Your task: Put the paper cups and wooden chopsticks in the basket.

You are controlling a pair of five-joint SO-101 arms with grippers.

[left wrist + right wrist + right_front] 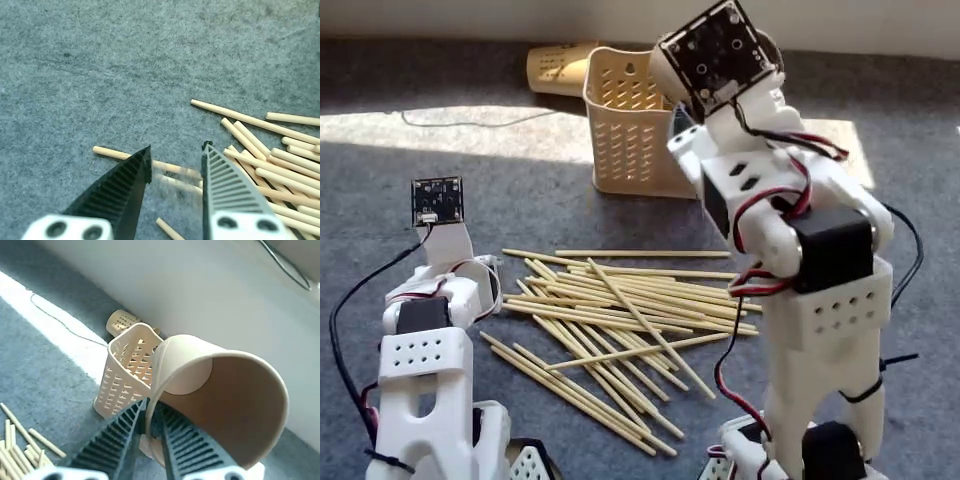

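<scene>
At the upper middle of the high view, the paper cup (pixel 225 405) hangs by the basket (pixel 620 140), its rim clamped in my right gripper (pixel 150 415). Next, I judge, it must clear the mouth and drop. Chopsticks (pixel 620 310) lie mid-frame on the grey carpet (pixel 520 200), my left gripper (pixel 175 160) spread apart above their left edge

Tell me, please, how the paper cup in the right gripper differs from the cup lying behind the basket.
The held cup is pinched at its rim by the right gripper, up beside the basket; the lying cup rests on its side behind the basket, untouched. The held cup shows its plain inside; the lying cup shows its outer wall with dark marks. Both are tan paper cups.
</scene>
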